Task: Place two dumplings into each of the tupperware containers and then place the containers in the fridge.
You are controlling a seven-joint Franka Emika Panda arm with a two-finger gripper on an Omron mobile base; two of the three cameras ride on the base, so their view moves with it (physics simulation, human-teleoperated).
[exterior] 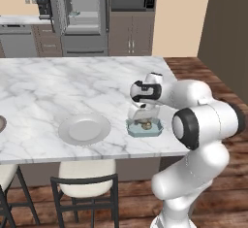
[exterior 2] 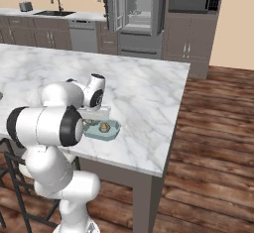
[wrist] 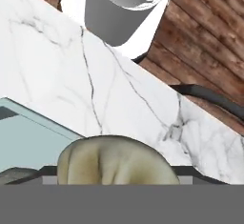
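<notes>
White robot arm reaching down over a marble tabletop (exterior: 43, 91), its end effector (exterior: 144, 120) spread wide just above a pale-blue tupperware container (exterior: 144, 129) at center-right of the left base frame. A tan dumpling (wrist: 116, 161) lies in the container. Round plate (exterior: 84, 128) to its left. Fridge (exterior: 83, 16) stands open, upper left

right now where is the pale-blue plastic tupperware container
In both base views the pale-blue plastic tupperware container sits on the white marble counter near its front edge, directly under the gripper, right of the round white-grey plate.
</notes>
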